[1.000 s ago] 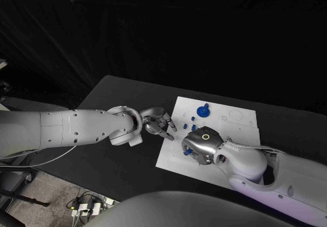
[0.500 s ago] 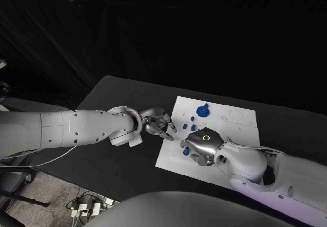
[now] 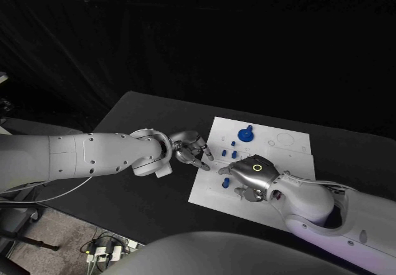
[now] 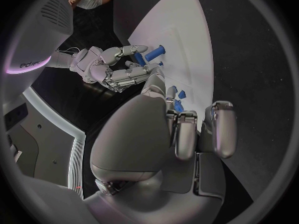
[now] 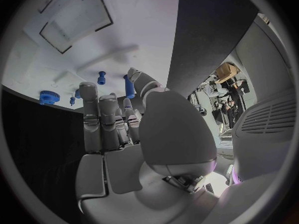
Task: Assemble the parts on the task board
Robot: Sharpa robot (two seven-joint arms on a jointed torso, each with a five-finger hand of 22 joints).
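Note:
The white task board (image 3: 285,150) lies mid-table. A blue gear-shaped part (image 3: 246,134) stands near its far edge, with small blue parts (image 3: 233,153) in front of it. My right hand (image 3: 252,176) hovers over the middle of the board. It is opening and holds nothing; a blue peg (image 3: 225,182) stands on the board just ahead of its fingers. My left hand (image 3: 191,148) holds nothing, its bent fingers (image 4: 186,134) at the board's left edge.
The board carries empty round and square recesses (image 3: 285,139) on its far right. Bare black table (image 3: 140,120) lies to the left and behind the board. My left forearm (image 3: 91,157) lies across the table's near left side.
My right hand and wrist have shifted slightly right and toward me, while the blue peg stays at about the same spot. The left hand has not moved.

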